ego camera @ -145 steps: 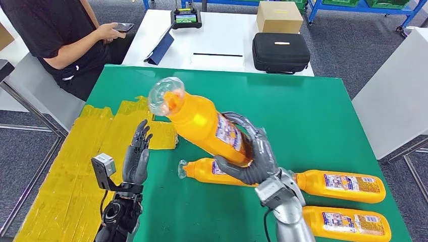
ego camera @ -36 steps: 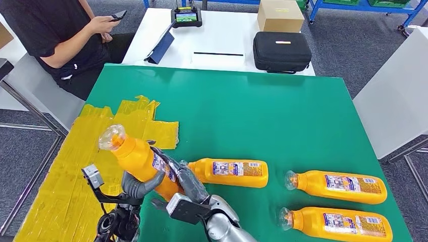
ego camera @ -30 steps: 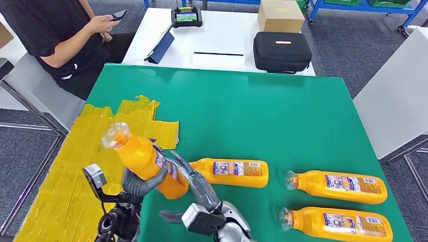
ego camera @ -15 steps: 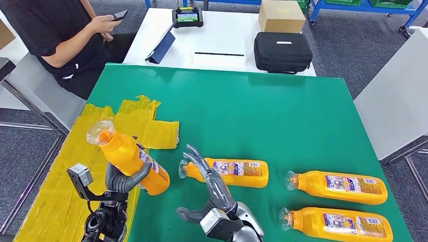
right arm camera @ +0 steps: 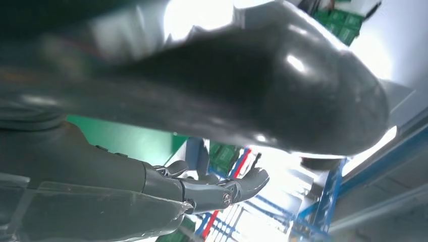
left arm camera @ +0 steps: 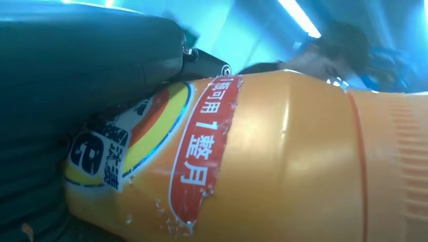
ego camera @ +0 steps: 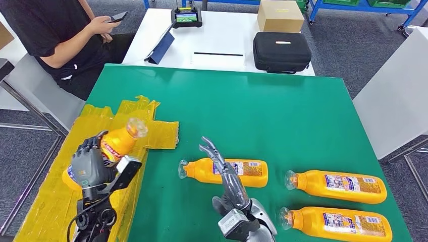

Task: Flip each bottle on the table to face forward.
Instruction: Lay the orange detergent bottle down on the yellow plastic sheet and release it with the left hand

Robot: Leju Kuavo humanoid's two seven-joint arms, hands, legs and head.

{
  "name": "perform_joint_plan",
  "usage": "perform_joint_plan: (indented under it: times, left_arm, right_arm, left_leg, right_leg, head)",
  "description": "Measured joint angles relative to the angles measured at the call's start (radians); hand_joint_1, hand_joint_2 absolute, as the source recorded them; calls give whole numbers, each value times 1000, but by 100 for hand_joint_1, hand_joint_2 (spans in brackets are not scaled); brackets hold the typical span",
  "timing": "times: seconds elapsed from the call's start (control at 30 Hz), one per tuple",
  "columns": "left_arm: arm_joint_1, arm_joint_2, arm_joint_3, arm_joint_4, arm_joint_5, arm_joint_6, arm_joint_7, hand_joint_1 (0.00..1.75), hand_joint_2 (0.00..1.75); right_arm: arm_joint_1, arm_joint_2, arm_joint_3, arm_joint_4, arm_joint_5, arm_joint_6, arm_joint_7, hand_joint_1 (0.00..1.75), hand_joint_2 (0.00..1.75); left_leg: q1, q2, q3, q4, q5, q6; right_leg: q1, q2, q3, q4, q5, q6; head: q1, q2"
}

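Note:
My left hand (ego camera: pixel 87 166) grips an orange bottle (ego camera: pixel 112 146) over the yellow tape patch (ego camera: pixel 55 186), its clear cap pointing up and right. The left wrist view shows that bottle's (left arm camera: pixel 282 161) red and yellow label close up against my fingers (left arm camera: pixel 91 55). My right hand (ego camera: pixel 226 176) is open, fingers stretched upward, above the green table (ego camera: pixel 262 116) and in front of a lying bottle (ego camera: pixel 224 171). Two more orange bottles (ego camera: pixel 335 186) (ego camera: pixel 335 223) lie on their sides at the right, caps to the left. In the right wrist view the hand's fingers (right arm camera: pixel 212 191) are spread with nothing in them.
A seated person (ego camera: pixel 55 35) holds a phone at the far left corner. Behind the green table a white table (ego camera: pixel 222 55) carries a black case (ego camera: pixel 280 51), a cardboard box (ego camera: pixel 279 16), a tablet and a controller. A white panel (ego camera: pixel 398 96) stands at the right.
My left hand has carried the bottle left over the yellow tape and tipped it lower. My right hand, which let go of it about a second ago, has moved right and stands open.

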Motion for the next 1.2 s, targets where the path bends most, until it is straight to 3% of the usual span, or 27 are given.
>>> perform_joint_plan:
  times: [0.1,0.23,0.33,0.37,0.47,0.5,0.7,1.03,1.2]
  left_arm:
    - [-28,4,1,99,-118,4,18,175,175]
    - [-58,11,2,220,-146,5,10,175,175]
    - [-81,17,2,287,-150,5,-11,175,175]
    - [-88,19,2,305,-150,5,-16,135,175]
    - [-103,24,2,346,-146,5,-30,4,44]
    - [-105,25,2,358,-142,5,-33,0,0]
    - [-105,26,2,417,-115,5,-30,0,0]
    - [-107,26,2,441,-111,5,-28,0,0]
    - [-107,22,2,442,-53,5,-42,0,0]
  right_arm:
    - [-8,-24,12,6,-34,-32,0,0,0]
    - [-15,-50,29,21,-35,-61,0,0,0]
    - [-21,-66,34,41,5,-83,9,0,131]
    - [-24,-71,34,50,27,-92,18,0,175]
    - [-40,-86,34,88,92,-116,54,0,175]
    - [-47,-89,34,102,114,-125,68,0,175]
    - [-69,-101,37,166,253,-168,168,0,175]
    - [-74,-109,43,205,277,-176,184,0,175]
    - [-80,-121,59,223,477,-223,328,0,175]
  left_leg:
    - [0,0,0,0,0,0]
    - [-1,0,0,0,0,0]
    - [-1,-1,0,0,0,0]
    - [-1,-1,0,0,0,0]
    - [-1,-1,2,0,-1,0]
    - [-1,-1,3,0,-1,0]
    - [0,-1,3,0,1,-1]
    - [0,-1,3,0,1,-1]
    - [0,-1,3,0,1,-1]
  right_leg:
    - [0,0,0,0,0,0]
    - [0,0,0,0,0,0]
    - [0,0,1,0,0,0]
    - [0,0,1,0,0,0]
    - [0,-1,3,0,0,0]
    - [0,0,3,0,0,0]
    - [0,-1,3,0,1,-2]
    - [0,-1,3,0,1,-2]
    - [0,-1,3,0,1,-2]
  head:
    - [0,0]
    - [0,0]
    - [0,0]
    - [0,0]
    - [0,0]
    - [0,0]
    - [0,0]
    - [0,0]
    - [0,0]
